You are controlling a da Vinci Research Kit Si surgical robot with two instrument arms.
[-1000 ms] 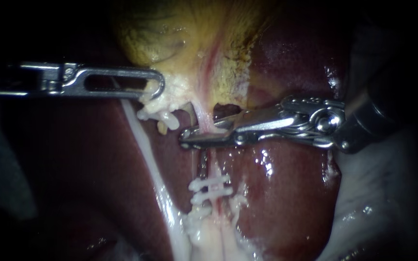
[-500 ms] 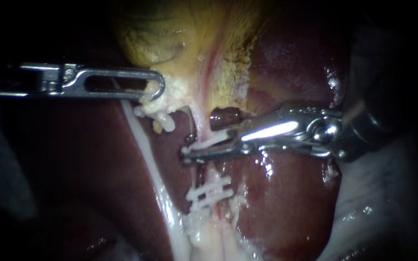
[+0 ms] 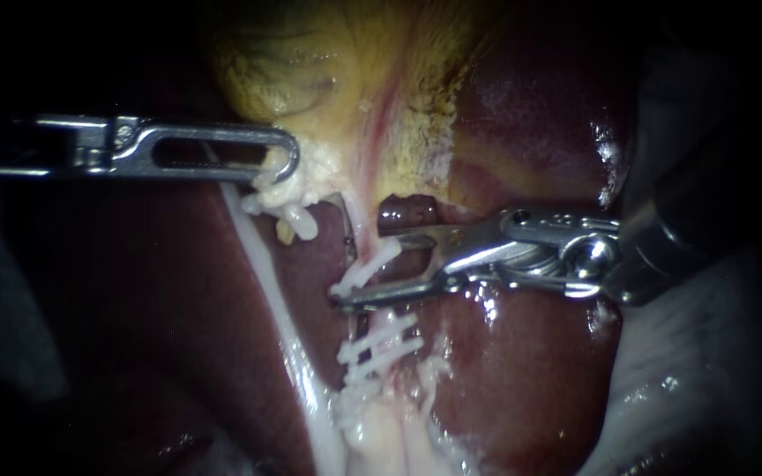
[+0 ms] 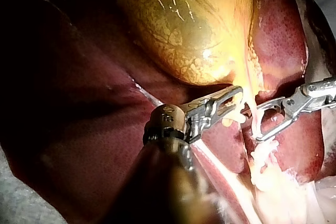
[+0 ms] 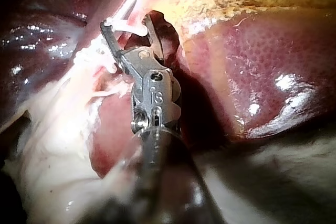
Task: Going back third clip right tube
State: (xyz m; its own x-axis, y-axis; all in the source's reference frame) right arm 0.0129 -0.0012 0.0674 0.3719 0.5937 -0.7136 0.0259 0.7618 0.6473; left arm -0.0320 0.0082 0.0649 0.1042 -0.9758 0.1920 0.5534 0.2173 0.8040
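Counted two instruments, both of bright, smooth metal. Found the left instrument (image 3: 288,163) with its long slotted jaws closed on a lump of white crumbly tissue (image 3: 312,172) at the lower edge of the gallbladder (image 3: 310,62). Found the right instrument (image 3: 362,270) with its two slim jaws standing apart, gripping nothing.

Counted three white clips on the right tube (image 3: 359,231), a thin pink cord coming down from the gallbladder. Saw the third clip (image 3: 374,262), a slim white bar, lying slantwise across this tube, between the parted jaws and close to the lower one; could not tell whether touching it. Saw the two lower clips (image 3: 383,344) just beneath, side by side like rungs.

Noted some short white pieces (image 3: 297,219) just under the left jaws; could not count them surely. Noted one long, glossy white strand (image 3: 266,282) going down beside the right tube.

Around: yellow, wrinkled gallbladder above, and dark red, wet, shining liver (image 3: 531,370) on both sides. Saw the lower right jaw crossing in front of the tube, hiding the part between the third clip and the other two.
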